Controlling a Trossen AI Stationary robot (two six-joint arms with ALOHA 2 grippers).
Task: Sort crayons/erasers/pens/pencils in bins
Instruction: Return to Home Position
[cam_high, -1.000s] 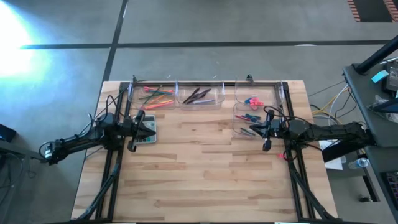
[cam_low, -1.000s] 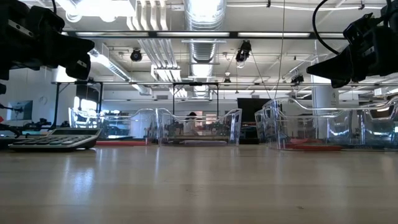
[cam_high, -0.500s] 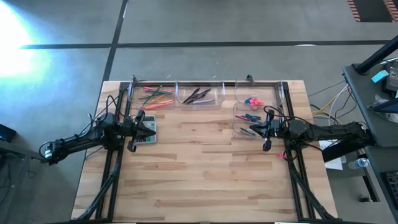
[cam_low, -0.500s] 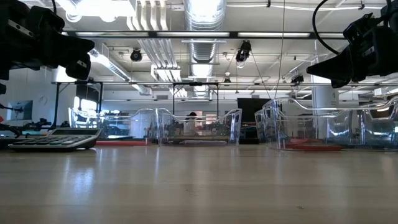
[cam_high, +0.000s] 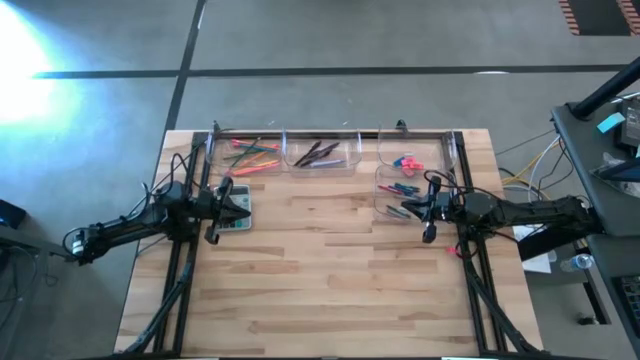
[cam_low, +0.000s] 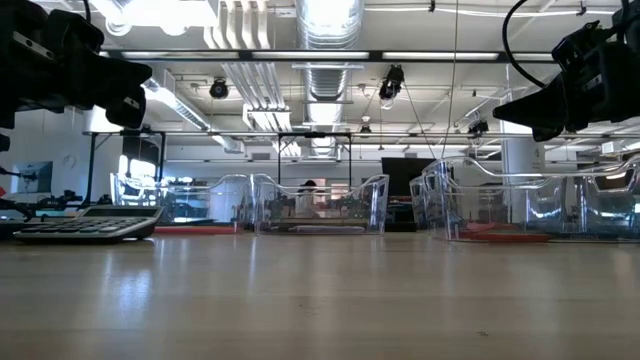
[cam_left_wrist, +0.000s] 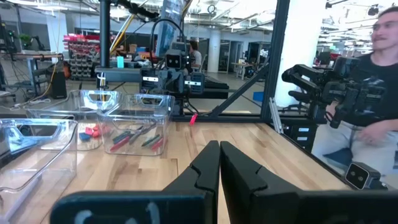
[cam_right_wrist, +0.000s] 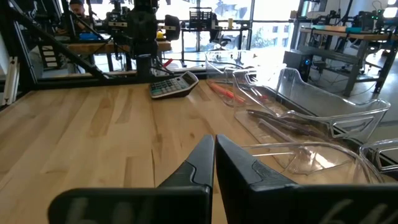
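Observation:
Three clear bins stand along the table's far side. In the high view the far-left bin (cam_high: 250, 155) holds bright pencils (cam_high: 255, 153), the middle bin (cam_high: 322, 153) holds dark pens (cam_high: 318, 153), and the far-right bin (cam_high: 410, 160) holds pink erasers (cam_high: 406, 161). A fourth bin (cam_high: 398, 196) in front of it holds mixed coloured sticks. My left gripper (cam_high: 248, 208) hangs shut above a grey calculator (cam_high: 237, 218); its fingers (cam_left_wrist: 219, 163) are closed together. My right gripper (cam_high: 403, 208) is shut too (cam_right_wrist: 214, 155), raised beside the fourth bin's near edge. Neither touches anything.
The calculator (cam_low: 90, 222) lies on the table's left part. A black metal frame (cam_high: 330, 130) runs along the far edge and down both sides. Bare wood (cam_high: 330, 270) fills the middle and near half. A person (cam_left_wrist: 367, 93) stands beyond the table's near side.

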